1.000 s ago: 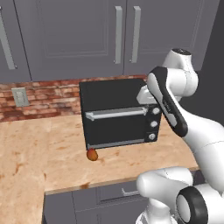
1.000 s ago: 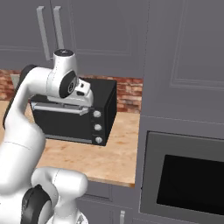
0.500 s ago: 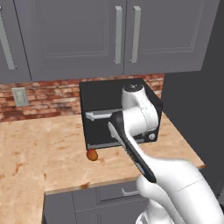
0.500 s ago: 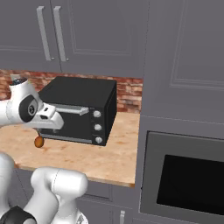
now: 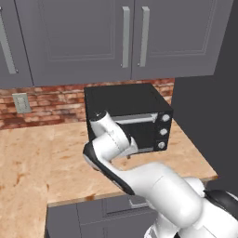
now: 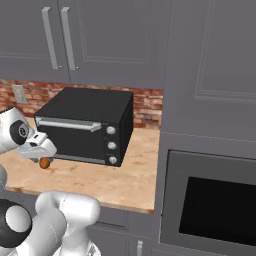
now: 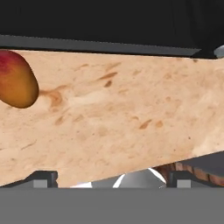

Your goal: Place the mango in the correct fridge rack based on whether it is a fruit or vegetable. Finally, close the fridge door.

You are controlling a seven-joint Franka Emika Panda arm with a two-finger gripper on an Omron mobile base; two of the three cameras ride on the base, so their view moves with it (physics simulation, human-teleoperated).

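Note:
The mango [image 6: 45, 163] is a small orange fruit with a reddish side, lying on the wooden counter [image 6: 115, 177] just in front of the black toaster oven's left corner. In the hand view the mango [image 7: 15, 78] sits at the left edge, well off to the side of the fingers. My gripper [image 6: 41, 150] hangs low just above the fruit without touching it. It is open: its fingertips [image 7: 41, 177] stand wide apart over bare counter with nothing between them. In the left base view my own arm covers the mango. The fridge rack and fridge door are out of view.
A black toaster oven [image 5: 128, 118] stands at the back of the counter against the brick wall. Grey upper cabinets [image 5: 125, 37] hang above it. A tall grey unit with a built-in oven [image 6: 215, 210] closes off the right side. The counter's front edge [image 5: 116, 195] lies close below my arm.
My arm has swung from in front of the toaster oven down and to the left, bringing the hand low over the counter by the mango. The jaws have opened wider.

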